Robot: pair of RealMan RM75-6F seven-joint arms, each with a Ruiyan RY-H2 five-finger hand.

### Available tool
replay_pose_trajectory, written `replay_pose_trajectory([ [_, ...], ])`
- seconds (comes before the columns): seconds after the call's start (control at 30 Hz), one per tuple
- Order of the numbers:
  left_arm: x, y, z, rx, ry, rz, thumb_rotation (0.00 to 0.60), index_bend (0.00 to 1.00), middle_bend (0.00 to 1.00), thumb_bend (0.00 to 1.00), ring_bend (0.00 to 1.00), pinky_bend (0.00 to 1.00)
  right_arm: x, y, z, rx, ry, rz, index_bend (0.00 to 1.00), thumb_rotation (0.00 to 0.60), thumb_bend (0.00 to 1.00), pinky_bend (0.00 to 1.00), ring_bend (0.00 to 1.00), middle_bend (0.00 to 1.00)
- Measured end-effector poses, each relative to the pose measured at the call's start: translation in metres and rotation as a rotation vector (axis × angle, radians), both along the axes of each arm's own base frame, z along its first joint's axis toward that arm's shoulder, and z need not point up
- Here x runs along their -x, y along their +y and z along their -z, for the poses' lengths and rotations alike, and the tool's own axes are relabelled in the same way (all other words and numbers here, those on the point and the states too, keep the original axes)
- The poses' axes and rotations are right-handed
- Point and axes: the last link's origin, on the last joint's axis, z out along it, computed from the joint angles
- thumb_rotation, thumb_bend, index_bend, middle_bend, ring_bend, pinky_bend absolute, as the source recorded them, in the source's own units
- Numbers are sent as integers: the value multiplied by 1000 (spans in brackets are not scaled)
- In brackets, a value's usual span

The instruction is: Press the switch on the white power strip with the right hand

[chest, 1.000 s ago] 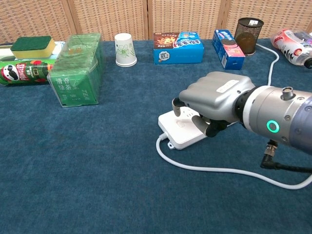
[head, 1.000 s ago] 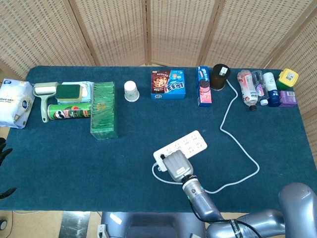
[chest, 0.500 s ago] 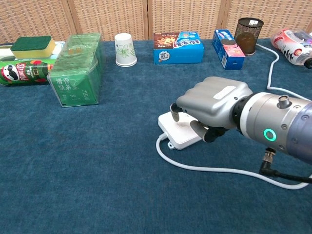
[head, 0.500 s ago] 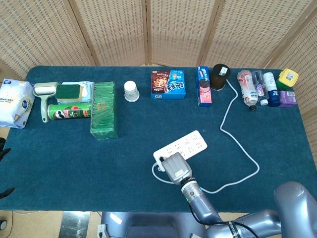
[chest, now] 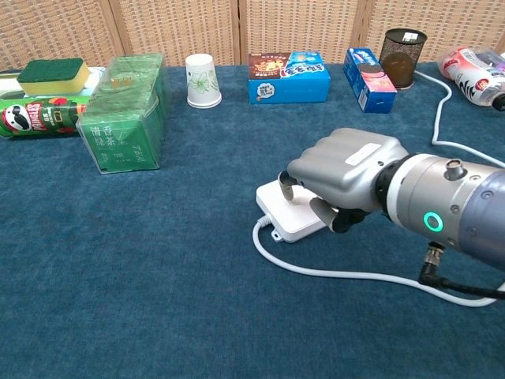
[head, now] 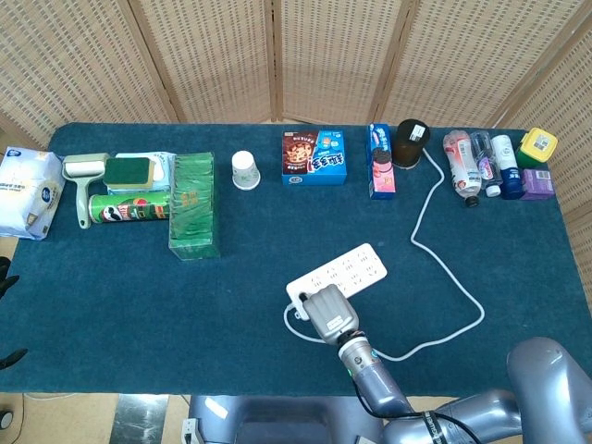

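**Fingers curled over the near end of the power strip**

Fingers of my right hand point(chest: 347, 170) are curled inward and bunched close, holding nothing; the tips bend down over the near end of the white power strip point(head: 347, 270). In the chest view the hand sits right of centre, its grey back facing up, and one fingertip point(chest: 286, 185) comes down onto the strip's top surface at that end. Whether it is on the switch itself I cannot tell, because the hand covers that part. In the head view the same hand shows low in the middle of the frame, hiding the strip's lower left end.

The strip lies flat on the blue tablecloth point(head: 139, 305), a little below and right of the frame's centre, slanting from lower left to upper right. Its white cord point(head: 444, 268) loops out from under my hand, swings right, then runs up toward the dark mesh cup point(head: 411, 142) at the top.

Along the top of the frame stand a paper cup point(head: 244, 170), a blue biscuit box point(head: 314, 156) and a narrow blue carton point(head: 380, 161). A green box point(head: 194, 205) sits at upper left, with a green chip can point(head: 128, 207) lying beside it.

My left hand point(head: 6, 283) barely shows at the far left edge of the head view; how its fingers lie I cannot tell.
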Motion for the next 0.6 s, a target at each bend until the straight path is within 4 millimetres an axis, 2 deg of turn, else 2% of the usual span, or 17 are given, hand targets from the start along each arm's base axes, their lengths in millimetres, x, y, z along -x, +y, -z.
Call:
replay_pose_trajectory([
  [0.6,4,0,-3,-8,-4,-10,600,0,0,47,0,0,-1,3,8,6,38,-8,259,600,782,1000,1000,959],
])
